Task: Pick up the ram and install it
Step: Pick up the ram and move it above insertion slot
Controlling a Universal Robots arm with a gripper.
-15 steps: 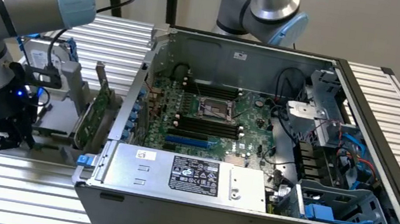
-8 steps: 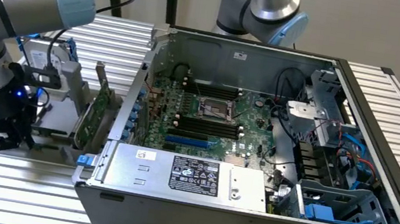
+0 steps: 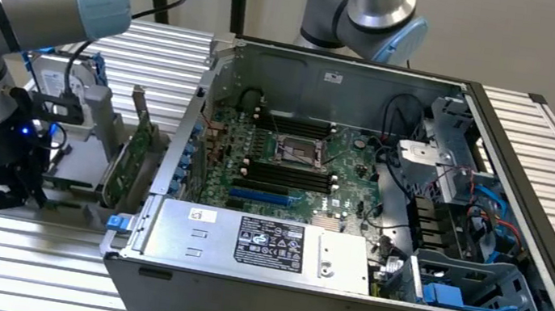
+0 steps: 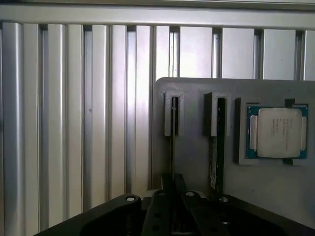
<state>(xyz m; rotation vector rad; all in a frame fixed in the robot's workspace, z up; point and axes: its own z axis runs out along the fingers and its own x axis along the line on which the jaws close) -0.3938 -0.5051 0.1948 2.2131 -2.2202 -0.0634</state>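
In the wrist view the ram stands edge-on in one slot of a grey holder, seen as a thin dark line. My gripper sits over that stick, its two black fingers pressed close on either side of it. A second stick stands in the neighbouring slot. In the exterior view the gripper hangs low at the exterior view's left, outside the open computer case. The motherboard's black ram slots lie in the middle of the case.
A processor chip lies in a recess of the holder beside the sticks. A green expansion card and a silver hard drive stand between the arm and the case. A second arm's base rises behind the case. The ribbed aluminium table surrounds everything.
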